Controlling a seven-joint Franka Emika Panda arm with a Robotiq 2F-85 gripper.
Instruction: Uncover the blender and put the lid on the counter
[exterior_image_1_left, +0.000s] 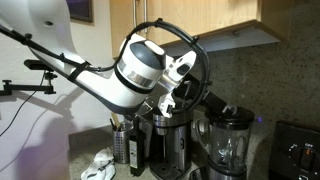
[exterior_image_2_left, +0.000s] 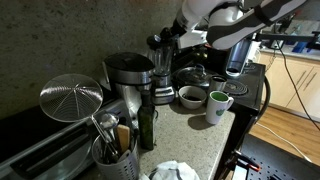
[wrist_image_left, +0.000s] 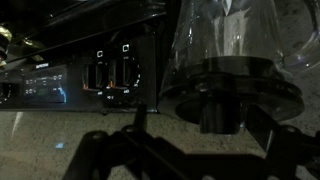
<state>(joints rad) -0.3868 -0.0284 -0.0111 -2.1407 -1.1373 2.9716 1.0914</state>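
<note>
— Where was the lid?
— The lid (exterior_image_1_left: 230, 116) sat on top of the blender (exterior_image_1_left: 228, 145), closing its clear jar. The blender stood on the counter (exterior_image_1_left: 82, 165), just beside the coffee maker (exterior_image_1_left: 170, 140) and between it and a black appliance (exterior_image_1_left: 300, 155) at the frame's edge.
— And the gripper?
— In an exterior view the gripper (exterior_image_1_left: 205, 100) hung at the end of the white arm (exterior_image_1_left: 135, 70), above the coffee maker and close to the lid. Whether it touched the lid, I could not tell.
— Fingers wide or narrow?
— They were wide open. The wrist view gave only dark, blurred shapes along its lower edge.
— What else did the wrist view give?
— The blender (wrist_image_left: 230, 35) filled the upper right, its clear jar over a dark round part. A black control panel (wrist_image_left: 100, 80) lay to the left, with speckled wall (wrist_image_left: 60, 125) below it.
— Other things on the counter?
— In an exterior view, a white bowl (exterior_image_2_left: 190, 96) and a mug (exterior_image_2_left: 218, 105) stood touching or nearly so, near the coffee maker (exterior_image_2_left: 128, 75). A dark bottle (exterior_image_2_left: 147, 120) stood beside a utensil holder (exterior_image_2_left: 115, 155), a wire strainer (exterior_image_2_left: 70, 98) leaned behind them, and a white cloth (exterior_image_2_left: 175, 170) lay at the front
</note>
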